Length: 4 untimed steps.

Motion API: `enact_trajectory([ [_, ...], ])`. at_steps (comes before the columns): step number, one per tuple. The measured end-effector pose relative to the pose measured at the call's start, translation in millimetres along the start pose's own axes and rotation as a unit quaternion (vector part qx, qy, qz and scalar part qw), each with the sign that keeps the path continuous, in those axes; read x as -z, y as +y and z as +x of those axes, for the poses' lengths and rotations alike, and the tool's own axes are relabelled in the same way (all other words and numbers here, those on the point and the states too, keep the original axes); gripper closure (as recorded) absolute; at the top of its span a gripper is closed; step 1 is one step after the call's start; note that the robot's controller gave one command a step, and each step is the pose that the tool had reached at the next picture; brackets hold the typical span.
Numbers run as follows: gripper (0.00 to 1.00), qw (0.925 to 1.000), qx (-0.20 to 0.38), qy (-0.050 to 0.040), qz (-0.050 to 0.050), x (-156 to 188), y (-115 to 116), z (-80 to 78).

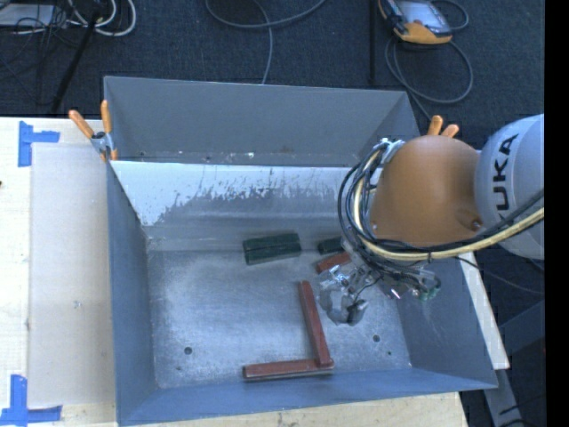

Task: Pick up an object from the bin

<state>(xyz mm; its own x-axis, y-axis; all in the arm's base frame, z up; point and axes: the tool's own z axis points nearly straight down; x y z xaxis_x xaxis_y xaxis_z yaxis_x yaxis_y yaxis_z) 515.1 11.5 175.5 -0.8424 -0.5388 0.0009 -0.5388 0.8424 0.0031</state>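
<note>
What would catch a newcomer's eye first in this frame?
The arm's orange wrist cover dominates the right, with the gripper low in the bin beside a red-brown L-shaped piece near the front. A dark green block lies apart, toward the back wall.

The camera looks down on the whole grey bin [222, 327] from above, slightly aslant, arm [511, 185] at right.
</note>
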Motion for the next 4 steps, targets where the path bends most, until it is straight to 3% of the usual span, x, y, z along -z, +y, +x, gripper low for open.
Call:
enact_trajectory([
  [1, 0.00, 1.0000, 0.001, -0.0001, 0.001, 1, -1, 0.2],
  [2, 0.00, 0.9629, 0.270, 0.0018, -0.001, -99, 4, -23.8],
  [3, 1.00, 0.9631, 0.269, 0.0006, 0.000, -97, 3, -24.7],
  [4, 0.00, 0.9630, 0.269, 0.0006, 0.000, -97, 3, -24.7],
])
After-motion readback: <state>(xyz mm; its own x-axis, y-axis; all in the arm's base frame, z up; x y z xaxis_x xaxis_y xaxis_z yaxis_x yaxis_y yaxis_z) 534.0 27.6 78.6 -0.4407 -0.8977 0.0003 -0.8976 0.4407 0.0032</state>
